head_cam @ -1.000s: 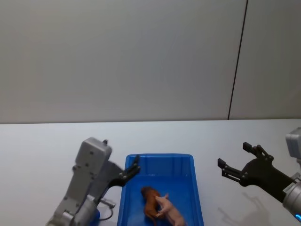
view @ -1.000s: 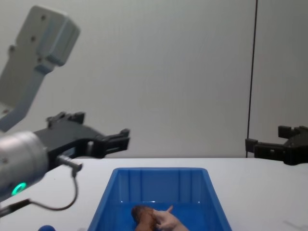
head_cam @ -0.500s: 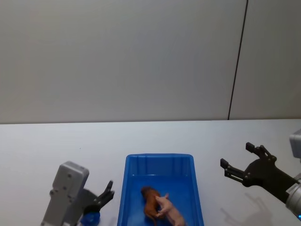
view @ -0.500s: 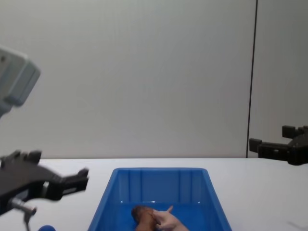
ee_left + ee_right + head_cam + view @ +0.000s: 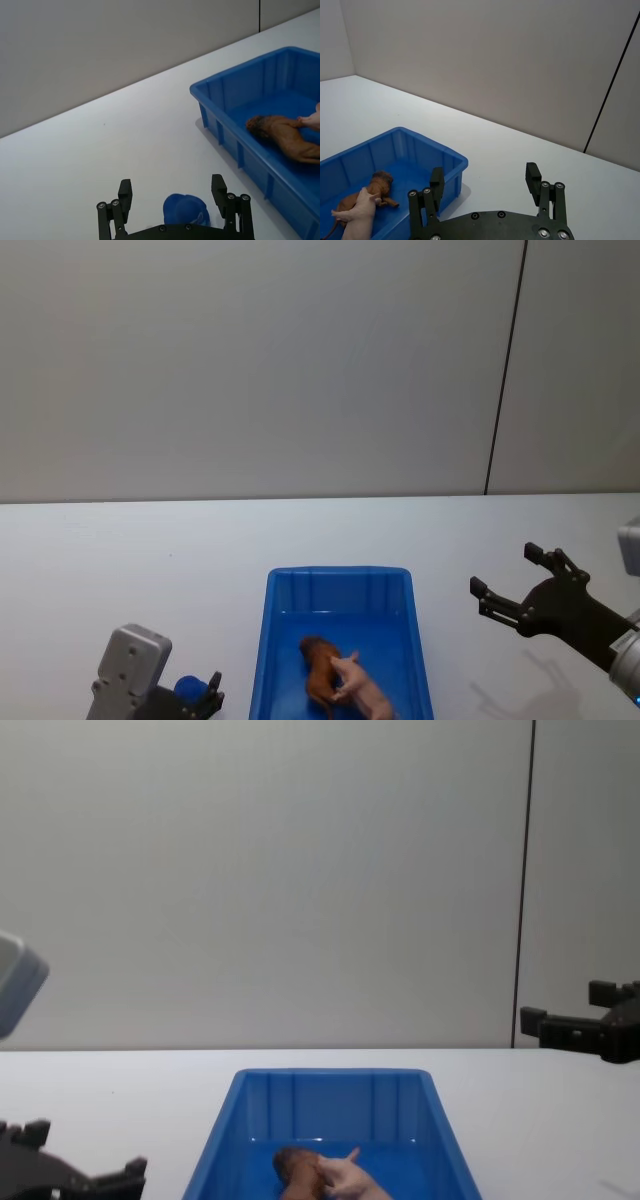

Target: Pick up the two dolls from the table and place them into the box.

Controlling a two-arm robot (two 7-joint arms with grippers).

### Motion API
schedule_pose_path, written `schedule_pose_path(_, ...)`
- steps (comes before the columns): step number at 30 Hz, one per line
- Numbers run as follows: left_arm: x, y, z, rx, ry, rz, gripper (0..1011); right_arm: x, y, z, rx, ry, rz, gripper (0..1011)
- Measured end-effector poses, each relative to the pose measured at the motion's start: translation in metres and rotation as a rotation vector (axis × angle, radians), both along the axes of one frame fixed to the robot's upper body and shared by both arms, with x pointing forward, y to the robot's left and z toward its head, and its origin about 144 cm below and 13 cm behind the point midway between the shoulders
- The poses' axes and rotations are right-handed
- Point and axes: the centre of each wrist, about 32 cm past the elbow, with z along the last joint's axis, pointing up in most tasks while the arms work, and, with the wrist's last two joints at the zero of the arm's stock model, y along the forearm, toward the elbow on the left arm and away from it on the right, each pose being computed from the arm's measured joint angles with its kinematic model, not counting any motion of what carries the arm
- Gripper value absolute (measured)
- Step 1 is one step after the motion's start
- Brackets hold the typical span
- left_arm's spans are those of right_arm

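Both dolls lie together inside the blue box [image 5: 338, 573], toward its near end. The reddish-brown animal [image 5: 318, 666] is on its side, and the pale pink pig [image 5: 366, 697] rests against it. They also appear in the right wrist view as the brown animal [image 5: 370, 192] and the pig [image 5: 357, 217], and in the chest view as the brown animal [image 5: 297, 1167] and the pig. My left gripper [image 5: 207, 692] hangs open and low over the table [image 5: 120, 550], left of the box. My right gripper [image 5: 507, 572] hovers open and empty to the right of the box.
A small lumpy blue object [image 5: 186, 214] lies on the table just under my left gripper [image 5: 171, 190], between its fingers but not held. A plain wall closes the far side of the table. Bare tabletop lies on both sides of the box.
My left arm has pulled back from the box's left rim, moving down and toward me to sit low by the blue object. The right gripper has hardly shifted. The dolls have not moved.
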Motion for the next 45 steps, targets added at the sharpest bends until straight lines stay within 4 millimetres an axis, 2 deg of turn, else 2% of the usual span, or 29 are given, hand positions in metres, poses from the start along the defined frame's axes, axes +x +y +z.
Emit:
schedule_pose_path(15, 0.006, 0.009, -0.023, -0.016, 0.068, -0.021, 1002, 0.000, 0.000, 0.000, 0.000, 0.000, 0.000, 1001)
schedule_pose_path(20, 0.009, 0.010, -0.027, -0.020, 0.079, -0.030, 907, 0.000, 0.000, 0.000, 0.000, 0.000, 0.000, 1001)
schedule_pose_path(30, 0.016, 0.013, -0.031, -0.020, 0.090, -0.052, 591, 0.000, 0.000, 0.000, 0.000, 0.001, 0.000, 1001)
schedule_pose_path(40, 0.024, 0.014, -0.025, -0.013, 0.064, -0.071, 513, 0.000, 0.000, 0.000, 0.000, 0.001, 0.000, 1001)
schedule_pose_path(45, 0.031, 0.011, -0.010, -0.005, 0.009, -0.093, 474, 0.000, 0.000, 0.000, 0.000, 0.001, 0.000, 1001)
